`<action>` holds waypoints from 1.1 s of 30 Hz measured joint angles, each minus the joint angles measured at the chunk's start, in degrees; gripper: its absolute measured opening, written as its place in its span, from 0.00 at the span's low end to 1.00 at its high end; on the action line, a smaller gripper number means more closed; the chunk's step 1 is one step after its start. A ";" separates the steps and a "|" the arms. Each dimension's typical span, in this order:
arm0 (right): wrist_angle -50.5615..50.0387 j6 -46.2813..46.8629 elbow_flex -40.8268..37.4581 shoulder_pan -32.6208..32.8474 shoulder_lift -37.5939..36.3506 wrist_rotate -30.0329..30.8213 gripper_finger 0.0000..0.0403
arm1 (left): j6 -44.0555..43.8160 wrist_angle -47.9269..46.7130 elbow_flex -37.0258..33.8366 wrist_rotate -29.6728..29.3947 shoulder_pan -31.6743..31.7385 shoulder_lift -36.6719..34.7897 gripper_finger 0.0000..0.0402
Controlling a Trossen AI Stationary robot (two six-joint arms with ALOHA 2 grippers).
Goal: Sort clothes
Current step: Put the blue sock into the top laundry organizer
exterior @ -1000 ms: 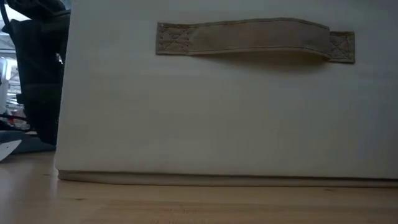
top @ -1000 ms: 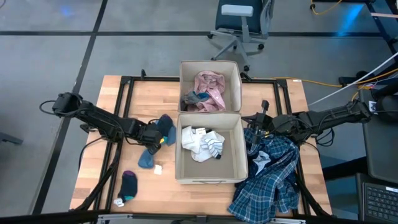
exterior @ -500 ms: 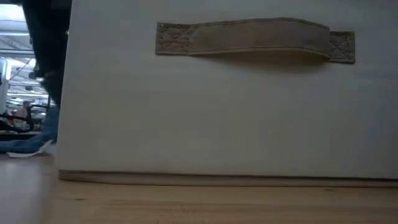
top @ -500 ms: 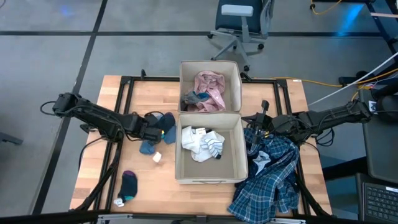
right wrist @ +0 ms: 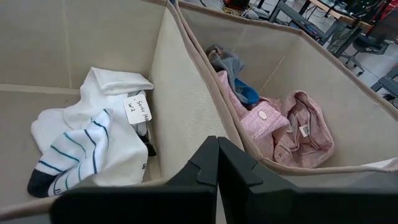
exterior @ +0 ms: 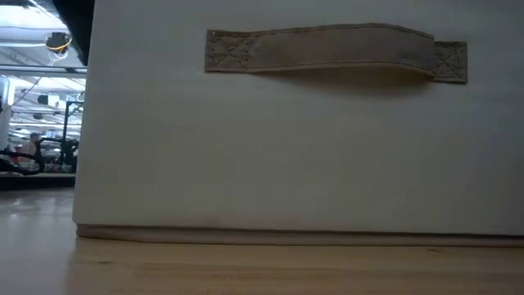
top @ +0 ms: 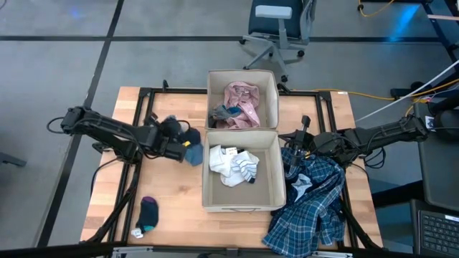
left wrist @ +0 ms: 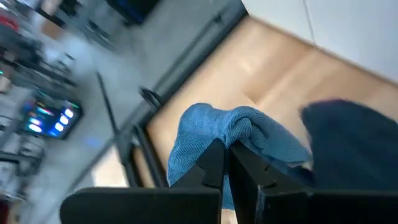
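Note:
My left gripper (top: 184, 148) is above the table just left of the near bin (top: 208, 204), shut on a blue sock (left wrist: 205, 134). A dark navy piece (left wrist: 348, 143) shows beside the sock. Whether it is in the hold too, I cannot tell. A dark sock with a teal toe (top: 148, 211) lies flat on the table near the front left. My right gripper (top: 296, 145) is shut with nothing in it, above the blue-white plaid shirt (top: 312, 208), which is heaped on the table's right side. White socks (right wrist: 93, 143) lie in the near bin. A pink shirt (right wrist: 292, 124) and grey-blue socks (right wrist: 227, 62) lie in the far bin (top: 242, 73). My left gripper pinches a bunched fold of the blue sock (left wrist: 233, 127) between its two fingers. The fingers slant down toward the table's right side. The sock is lifted clear of the table (top: 193, 155) and drapes slack over and below the fingertips.
The two beige bins stand one behind the other at the table's middle. The near bin's wall and handle (exterior: 327, 53) fill the low view. An office chair (top: 276, 29) stands beyond the far edge. Bare wood (top: 165, 107) shows at the table's far left.
My left gripper has risen and gone a little toward the far edge. It has tipped from pointing down to a shallower slant. The blue sock lay partly on the table and now hangs clear of it.

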 joint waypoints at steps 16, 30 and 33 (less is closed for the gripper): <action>-0.44 -0.02 0.00 -0.02 0.00 0.02 0.02 | 13.90 -4.30 14.73 -18.19 0.51 -0.24 0.01; -0.37 -0.15 0.00 0.00 -0.02 0.04 0.02 | 64.24 37.03 25.31 -9.89 9.12 -0.26 0.01; -0.38 -0.14 0.00 -0.01 0.00 0.04 0.02 | 72.78 50.21 25.31 2.87 12.73 -0.24 0.01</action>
